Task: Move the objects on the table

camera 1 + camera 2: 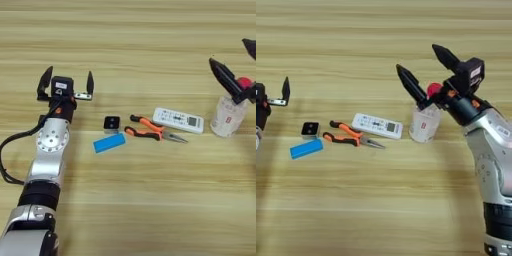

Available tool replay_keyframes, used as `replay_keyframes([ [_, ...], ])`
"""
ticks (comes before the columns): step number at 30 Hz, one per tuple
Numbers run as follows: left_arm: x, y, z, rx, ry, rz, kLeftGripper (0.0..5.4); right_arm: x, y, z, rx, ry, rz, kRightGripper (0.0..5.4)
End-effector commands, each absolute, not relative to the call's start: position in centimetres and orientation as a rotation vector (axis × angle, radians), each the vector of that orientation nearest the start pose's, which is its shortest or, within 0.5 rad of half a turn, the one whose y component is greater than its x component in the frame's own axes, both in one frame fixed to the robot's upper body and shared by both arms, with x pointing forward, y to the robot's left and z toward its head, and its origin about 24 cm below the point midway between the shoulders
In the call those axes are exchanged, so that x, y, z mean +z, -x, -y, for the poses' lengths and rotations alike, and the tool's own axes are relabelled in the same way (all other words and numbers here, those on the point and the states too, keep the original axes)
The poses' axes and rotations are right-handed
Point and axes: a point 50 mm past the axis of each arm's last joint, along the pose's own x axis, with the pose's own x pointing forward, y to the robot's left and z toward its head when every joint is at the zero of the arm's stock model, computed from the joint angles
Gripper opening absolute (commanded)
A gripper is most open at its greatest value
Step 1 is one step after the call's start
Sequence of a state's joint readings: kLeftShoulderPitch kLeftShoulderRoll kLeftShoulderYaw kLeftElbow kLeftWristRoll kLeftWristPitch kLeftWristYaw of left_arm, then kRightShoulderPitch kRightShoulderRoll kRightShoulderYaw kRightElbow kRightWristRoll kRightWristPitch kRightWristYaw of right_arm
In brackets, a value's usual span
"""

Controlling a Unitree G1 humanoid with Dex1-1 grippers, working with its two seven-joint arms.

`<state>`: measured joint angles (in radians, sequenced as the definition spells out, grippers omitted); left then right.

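On the table (130, 200) a row of objects lies mid-scene. From left to right they are a blue flat block (109, 143), a small black-and-white cube (111, 123), orange-and-black pliers (152, 130) and a white remote (178, 120). A clear bottle (424, 124) stands upright with its red cap (433, 90). My right gripper (416, 57) is open, its fingers pointing up-left, and the cap sits low between them near the palm. I cannot tell if it touches the cap. My left gripper (69, 75) is open and empty, left of the cube.
The left arm (47, 150) stretches from the lower left corner up the left side. The right arm (491, 150) comes in along the right edge. Wooden planks run across the far side and the near side.
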<state>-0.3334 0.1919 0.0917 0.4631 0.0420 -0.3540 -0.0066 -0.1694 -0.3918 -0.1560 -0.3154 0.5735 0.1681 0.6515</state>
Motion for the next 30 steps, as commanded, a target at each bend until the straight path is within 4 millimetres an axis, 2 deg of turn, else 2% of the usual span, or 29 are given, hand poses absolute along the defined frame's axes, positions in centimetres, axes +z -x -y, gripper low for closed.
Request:
replay_keyframes([
  [1, 7.1, -31.5, -19.2, 0.012, -0.238, 0.237, 5.40, 16.3, -24.2, 16.9, 0.861, -0.046, 0.343, 5.36],
  [13, 7.1, -31.5, -19.1, 0.011, -0.238, 0.238, 5.40, 13.8, -21.8, 14.0, 1.085, -0.035, 0.199, 5.36],
  [25, 7.1, -31.5, -19.2, 0.011, -0.238, 0.237, 5.40, 10.4, -21.8, 12.8, 1.108, 0.018, 0.057, 5.36],
  [30, 7.1, -31.5, -19.2, 0.010, -0.238, 0.237, 5.40, 9.6, -22.2, 12.8, 1.091, 0.033, 0.026, 5.36],
])
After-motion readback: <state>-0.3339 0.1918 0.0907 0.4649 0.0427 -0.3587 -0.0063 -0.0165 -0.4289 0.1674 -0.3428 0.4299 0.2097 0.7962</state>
